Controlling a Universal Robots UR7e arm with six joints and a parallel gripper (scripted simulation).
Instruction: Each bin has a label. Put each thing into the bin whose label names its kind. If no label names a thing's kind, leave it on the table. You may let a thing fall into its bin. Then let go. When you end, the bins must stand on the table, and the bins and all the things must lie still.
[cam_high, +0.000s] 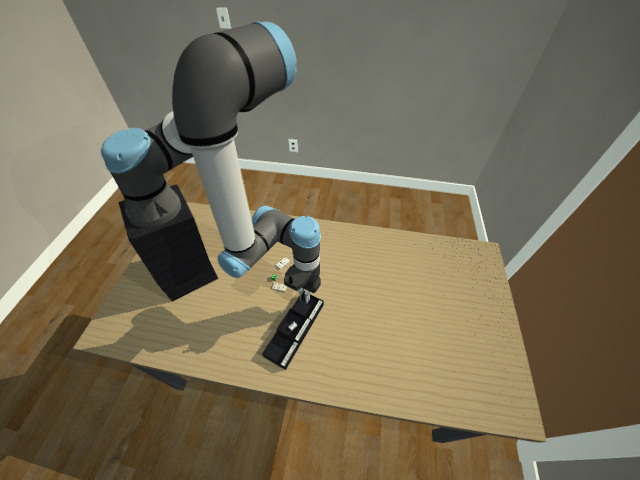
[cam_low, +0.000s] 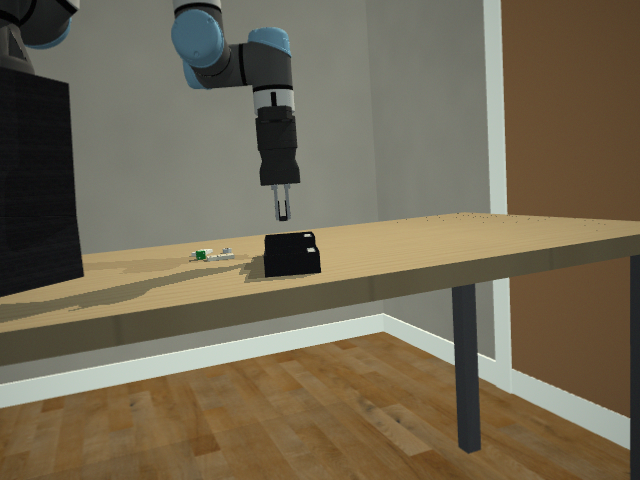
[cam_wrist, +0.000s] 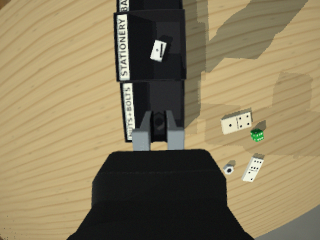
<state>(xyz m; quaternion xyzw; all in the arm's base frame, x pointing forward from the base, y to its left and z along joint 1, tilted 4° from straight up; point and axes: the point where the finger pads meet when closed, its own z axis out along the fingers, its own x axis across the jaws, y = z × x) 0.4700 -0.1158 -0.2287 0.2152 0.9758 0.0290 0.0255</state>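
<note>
My gripper (cam_high: 305, 296) (cam_low: 282, 217) (cam_wrist: 158, 120) is shut on a small dark round thing, apparently a nut, above the NUTS+BOLTS bin (cam_high: 306, 305) (cam_wrist: 165, 95). The STATIONERY bin (cam_wrist: 140, 55) adjoins it and holds a small white sharpener-like thing (cam_high: 292, 325) (cam_wrist: 158, 50). The third bin (cam_high: 277, 349) (cam_wrist: 152, 5) has a label starting with BA. On the table lie a domino (cam_high: 279, 287) (cam_low: 222, 256) (cam_wrist: 230, 124), a green die (cam_high: 273, 277) (cam_low: 200, 254) (cam_wrist: 257, 135), another domino (cam_high: 281, 263) (cam_wrist: 253, 169) and a silver nut (cam_low: 226, 250) (cam_wrist: 228, 169).
The wooden table (cam_high: 403, 320) (cam_low: 392, 232) bears the joined row of black bins. The dark robot pedestal (cam_high: 170, 253) (cam_low: 36, 180) stands at the table's left. The loose things lie between it and the bins, behind the row's far end.
</note>
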